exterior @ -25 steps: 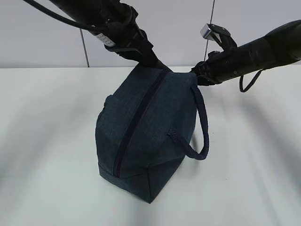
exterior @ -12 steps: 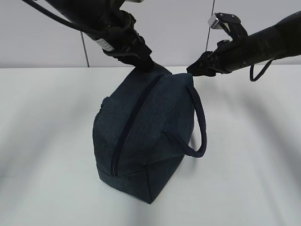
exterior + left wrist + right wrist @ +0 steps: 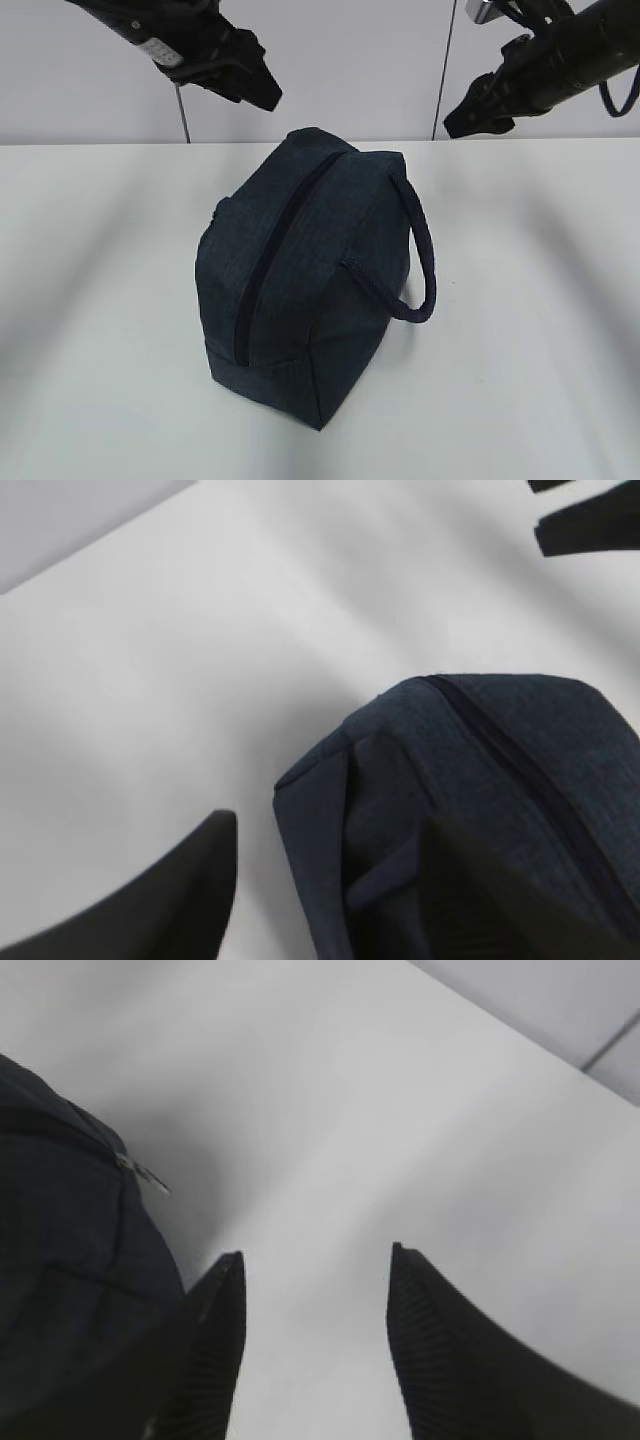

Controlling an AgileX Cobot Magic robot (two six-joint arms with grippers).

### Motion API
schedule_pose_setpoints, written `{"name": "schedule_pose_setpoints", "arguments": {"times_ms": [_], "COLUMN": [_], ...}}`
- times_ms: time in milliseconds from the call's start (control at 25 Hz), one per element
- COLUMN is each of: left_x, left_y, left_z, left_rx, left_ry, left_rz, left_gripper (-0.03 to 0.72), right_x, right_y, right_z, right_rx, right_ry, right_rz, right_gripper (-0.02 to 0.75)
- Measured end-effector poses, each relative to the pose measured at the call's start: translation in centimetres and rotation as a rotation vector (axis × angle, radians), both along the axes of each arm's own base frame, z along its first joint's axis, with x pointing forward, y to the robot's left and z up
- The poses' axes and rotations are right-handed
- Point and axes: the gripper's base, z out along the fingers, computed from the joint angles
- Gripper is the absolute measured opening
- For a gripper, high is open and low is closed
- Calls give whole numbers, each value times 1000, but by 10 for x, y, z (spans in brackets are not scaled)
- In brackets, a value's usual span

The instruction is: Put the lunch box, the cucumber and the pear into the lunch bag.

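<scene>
The dark navy lunch bag [image 3: 305, 270] stands on the white table, zipped shut, its strap handle [image 3: 415, 260] looping off the right side. It also shows in the left wrist view [image 3: 480, 800] and the right wrist view [image 3: 60, 1250], where its metal zipper pull [image 3: 145, 1174] hangs at the end. My left gripper [image 3: 262, 95] is open and empty, up and left of the bag's far end; in its wrist view [image 3: 330, 825] its jaws stand apart over the bag's end. My right gripper [image 3: 468, 118] is open and empty, up and right of the bag; it also shows in its wrist view [image 3: 315, 1265]. The lunch box, cucumber and pear are out of view.
The white table [image 3: 520, 400] spreads around the bag. A pale wall with dark vertical seams [image 3: 183, 115] rises behind it.
Both grippers have let go of the bag's far end and risen away, the left one up and left, the right one up and right. The bag has settled slightly.
</scene>
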Motion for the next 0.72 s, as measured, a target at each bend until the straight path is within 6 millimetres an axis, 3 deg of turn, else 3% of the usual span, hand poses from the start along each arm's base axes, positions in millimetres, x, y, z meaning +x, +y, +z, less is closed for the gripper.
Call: {"name": "schedule_pose_setpoints", "arguments": {"times_ms": [360,560,720], "left_x": [-4,-4,-6], "left_y": [50,72,75], "left_z": [27,24,27], "left_rx": [-3,-2,-3], "left_ry": [22,108,118], "left_rz": [124,198,210], "left_gripper": [359,359,359], "right_x": [-30,-49,-71], "right_y": [-18,-15,-14], "right_z": [14,40,67], "right_rx": [-84,-32,-5], "right_ry": [250,267,262], "right_rz": [-247,-243,-244], "right_gripper": [369,282,252]}}
